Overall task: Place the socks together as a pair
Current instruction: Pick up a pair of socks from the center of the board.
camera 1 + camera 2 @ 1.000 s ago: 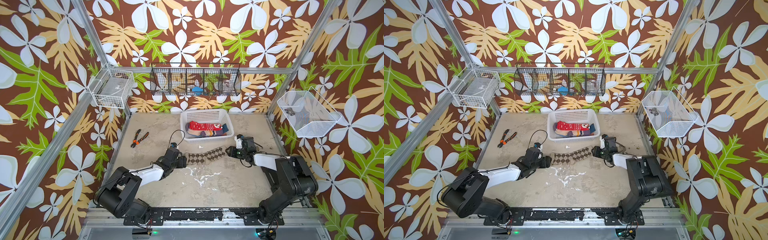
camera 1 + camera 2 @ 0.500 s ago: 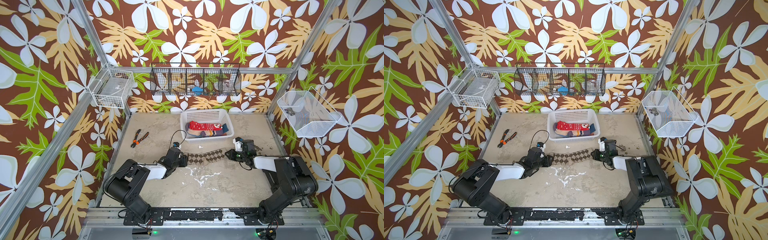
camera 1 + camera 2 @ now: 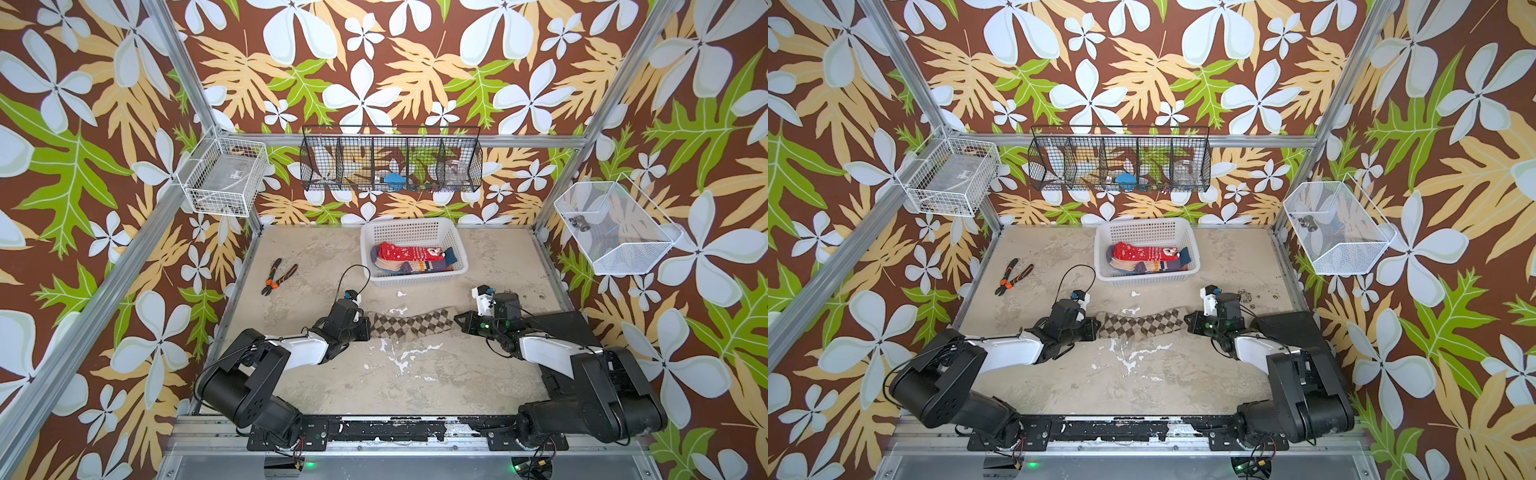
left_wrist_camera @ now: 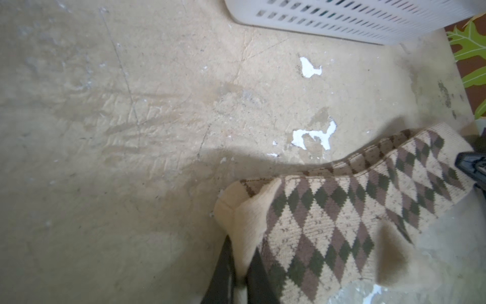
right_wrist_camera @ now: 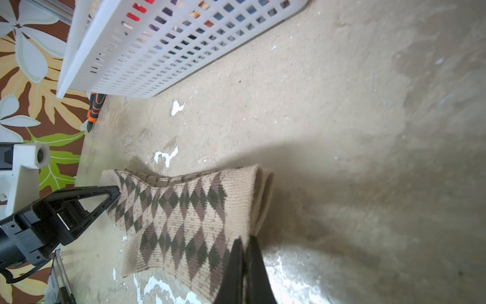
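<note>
Two arms low, stretched inward: left gripper (image 3: 368, 329) clamped on argyle socks (image 3: 411, 325) at toe end, right gripper (image 3: 458, 322) clamped at cuff. White basket (image 3: 409, 224) near, beyond both; table (image 3: 415, 390) open behind.

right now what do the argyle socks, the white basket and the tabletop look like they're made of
argyle socks: soft knit yarn, matte; stitch rows show and the edges drape limply.
white basket: probably moulded plastic, smooth, slightly glossy; stiff walls with even rows of slots.
tabletop: seemingly a beige matte coating over a white base; chipped patches expose white.
</note>
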Robot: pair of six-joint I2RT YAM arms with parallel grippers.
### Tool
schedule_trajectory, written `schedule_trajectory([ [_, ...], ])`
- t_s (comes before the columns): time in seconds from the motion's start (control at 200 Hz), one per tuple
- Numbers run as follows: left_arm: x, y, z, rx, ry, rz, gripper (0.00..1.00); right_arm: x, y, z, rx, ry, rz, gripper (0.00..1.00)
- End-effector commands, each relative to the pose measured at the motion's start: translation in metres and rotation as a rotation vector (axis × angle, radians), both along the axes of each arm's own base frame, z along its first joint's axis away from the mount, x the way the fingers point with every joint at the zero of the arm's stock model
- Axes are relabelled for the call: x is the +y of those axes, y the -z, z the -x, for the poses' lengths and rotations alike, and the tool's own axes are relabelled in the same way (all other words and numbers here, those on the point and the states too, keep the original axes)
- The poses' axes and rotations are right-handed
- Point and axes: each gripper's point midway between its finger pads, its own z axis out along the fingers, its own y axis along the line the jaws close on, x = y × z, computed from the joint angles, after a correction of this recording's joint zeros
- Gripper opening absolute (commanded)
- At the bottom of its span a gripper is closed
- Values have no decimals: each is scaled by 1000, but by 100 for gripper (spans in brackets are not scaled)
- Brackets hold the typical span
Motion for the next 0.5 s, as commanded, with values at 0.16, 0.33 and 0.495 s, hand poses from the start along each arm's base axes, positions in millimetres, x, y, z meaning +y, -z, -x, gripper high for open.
schedule_trajectory([
  [0.16,-1,-18,9,13,15,29,0,1,-14,5,-39,-12,-16,0],
  [0.33,-10,-47,9,-20,33,99,0,3,-33,6,-72,-17,-31,0],
  [0.495,-23,-98,-9,-85,57,133,0,7,-83,-7,-163,-30,-45,0],
])
